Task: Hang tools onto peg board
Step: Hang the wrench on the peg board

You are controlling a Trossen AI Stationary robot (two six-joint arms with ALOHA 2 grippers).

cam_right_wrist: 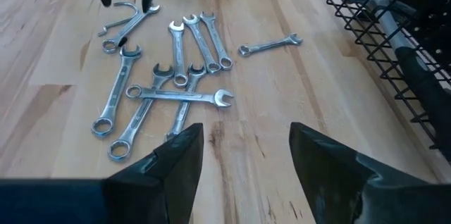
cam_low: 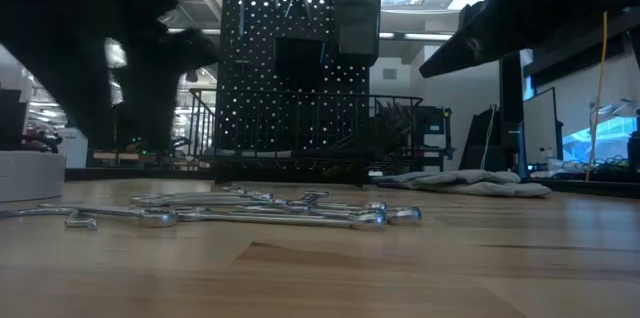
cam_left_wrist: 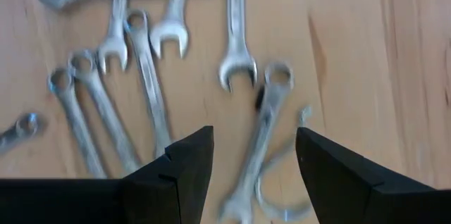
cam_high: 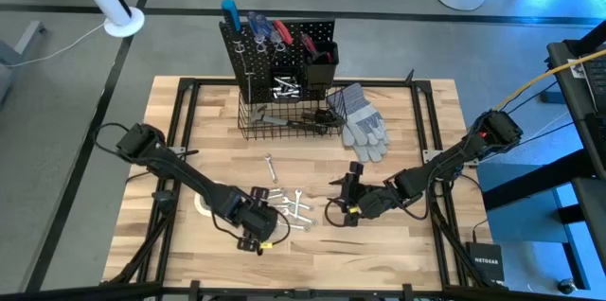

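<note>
Near the table's front edge, the left gripper (cam_high: 268, 240) is hovering with fingers spread over the wrenches (cam_left_wrist: 151, 76), lining up a pick. The right gripper (cam_high: 343, 190) is waiting released beside them, while the peg board (cam_high: 279, 50) is standing far behind.

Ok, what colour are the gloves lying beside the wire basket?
The gloves are grey with lighter patches, seen best in the high view.
</note>
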